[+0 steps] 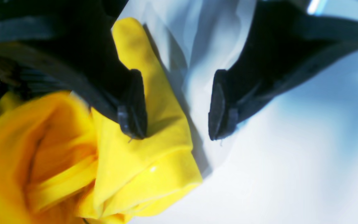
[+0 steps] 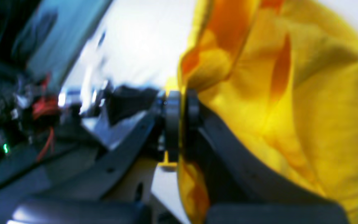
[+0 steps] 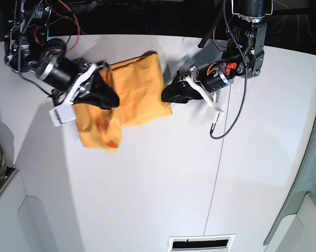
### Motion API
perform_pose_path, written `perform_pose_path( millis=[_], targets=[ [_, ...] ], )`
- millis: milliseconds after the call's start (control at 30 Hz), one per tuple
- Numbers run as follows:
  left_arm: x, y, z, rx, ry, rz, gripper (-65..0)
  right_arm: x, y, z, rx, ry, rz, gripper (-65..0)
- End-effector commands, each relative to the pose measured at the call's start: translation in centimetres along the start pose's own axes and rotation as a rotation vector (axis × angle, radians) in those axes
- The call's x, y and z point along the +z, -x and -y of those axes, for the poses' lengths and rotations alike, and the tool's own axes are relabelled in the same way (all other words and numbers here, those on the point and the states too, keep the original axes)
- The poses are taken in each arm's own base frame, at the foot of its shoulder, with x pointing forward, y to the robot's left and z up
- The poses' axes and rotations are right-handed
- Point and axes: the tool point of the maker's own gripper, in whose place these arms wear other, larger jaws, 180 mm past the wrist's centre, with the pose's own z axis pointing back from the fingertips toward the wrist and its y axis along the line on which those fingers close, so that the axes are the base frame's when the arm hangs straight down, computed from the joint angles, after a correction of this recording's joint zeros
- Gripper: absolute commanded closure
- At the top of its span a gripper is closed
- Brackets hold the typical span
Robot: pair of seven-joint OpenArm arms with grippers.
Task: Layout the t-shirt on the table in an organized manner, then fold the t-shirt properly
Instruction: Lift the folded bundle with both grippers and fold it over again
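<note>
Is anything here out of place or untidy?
Yes. The t-shirt is not laid flat: it lies bunched and creased on the table, one part hanging lower near the right gripper, which is shut on it. The left gripper is open over its other edge.

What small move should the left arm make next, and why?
Probably close the left gripper on the edge of the t-shirt. Its fingers stand open, one over the yellow cloth and one over the bare table, while the right gripper is shut on the shirt's other side, so both arms could then spread it flat.
</note>
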Motion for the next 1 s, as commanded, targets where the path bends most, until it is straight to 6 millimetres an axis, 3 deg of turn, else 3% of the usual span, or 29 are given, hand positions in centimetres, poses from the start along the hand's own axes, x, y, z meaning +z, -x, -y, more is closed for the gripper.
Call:
perform_pose_path(
  millis=[0, 33, 100, 133, 200, 400, 533, 600, 667, 700, 800, 967],
  targets=[
    [0.1, 2.2, -1.2, 0.013, -0.055, -0.092, -35.7, -0.3, -0.2, -1.1, 0.029, -0.029, 0.011, 0.0],
    [0.2, 2.2, -1.3, 0.012, -0.058, -0.092, -35.7, -0.9, 0.8, -1.9, 0.05, -0.04, -0.027, -4.8],
    [0.4, 2.1, -1.6, 0.006, -0.065, -0.093, -35.7, -1.8, 2.0, -3.4, 0.081, -0.075, -0.073, -23.2],
    [0.6, 2.0, -1.9, 0.003, -0.07, -0.094, -35.7, -2.1, 2.2, -4.2, 0.087, -0.096, -0.081, -29.4],
    [0.9, 1.7, -2.1, 0.003, -0.072, -0.087, -35.7, -2.5, 2.0, -5.3, 0.093, -0.128, -0.058, -33.1],
    [3.8, -2.1, -3.0, -0.055, -0.086, -0.019, -35.7, -2.8, -1.2, -5.8, 0.123, -0.142, 0.035, -33.0],
    [6.7, -5.6, -3.3, -0.163, -0.129, 0.024, -34.7, -2.6, -5.1, -3.4, 0.164, -0.05, 0.133, -32.3],
    [7.8, -7.2, -2.1, -0.229, -0.111, 0.05, -24.8, -2.1, -7.6, -1.4, 0.19, 0.032, 0.197, -23.1],
    [8.2, -8.0, 0.4, -0.308, -0.033, 0.057, -10.5, -1.9, -9.6, 0.6, 0.229, 0.105, 0.221, -6.3],
    [8.2, -8.0, 1.6, -0.324, 0.002, 0.057, -6.9, -2.1, -10.3, 1.5, 0.251, 0.137, 0.22, 0.0],
    [7.1, -6.3, 5.3, -0.349, 0.118, 0.028, -4.7, -3.3, -11.6, 4.5, 0.281, 0.207, 0.187, 0.0],
    [3.0, -0.4, 10.9, -0.45, 0.244, -0.11, -4.6, -6.9, -12.1, 9.0, 0.183, 0.208, 0.127, 0.0]
  ],
)
